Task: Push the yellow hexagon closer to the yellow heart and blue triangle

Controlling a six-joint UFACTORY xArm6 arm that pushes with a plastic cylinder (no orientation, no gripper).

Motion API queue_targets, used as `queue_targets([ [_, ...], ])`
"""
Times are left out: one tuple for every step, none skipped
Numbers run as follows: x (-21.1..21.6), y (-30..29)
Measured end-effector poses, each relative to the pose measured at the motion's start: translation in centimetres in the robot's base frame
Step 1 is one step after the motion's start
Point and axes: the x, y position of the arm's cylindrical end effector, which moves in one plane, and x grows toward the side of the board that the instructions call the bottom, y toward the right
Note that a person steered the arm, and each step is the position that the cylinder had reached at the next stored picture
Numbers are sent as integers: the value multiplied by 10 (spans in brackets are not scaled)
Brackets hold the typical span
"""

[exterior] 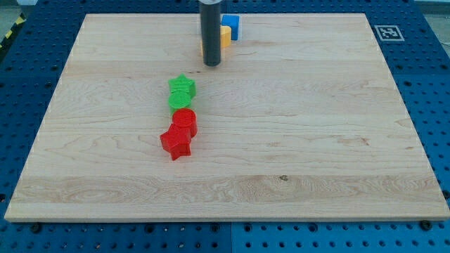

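Observation:
My tip (211,65) rests on the board near the view's top centre. Just behind the rod, a yellow block (226,36) shows on the rod's right side; its shape is mostly hidden. A blue block (231,24) sits right behind it, touching or nearly touching, its shape unclear. A thin yellowish sliver (200,48) peeks out at the rod's left edge; I cannot tell which block it belongs to. The rod covers whatever lies between.
A green star (183,86) and a green round block (181,100) sit together below and left of my tip. A red block (185,120) and a red star (176,143) lie below them. A printed marker (385,31) is at the board's top right corner.

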Motion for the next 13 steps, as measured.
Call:
queue_targets([
  [-5,-6],
  [-4,-3],
  [-5,10],
  [-15,1],
  [-33,-21],
  [-33,-21],
  [-33,-24],
  [-33,-33],
  [-33,-33],
  [-17,-30],
  [-16,-39],
  [-46,-68],
  [-65,-57],
])
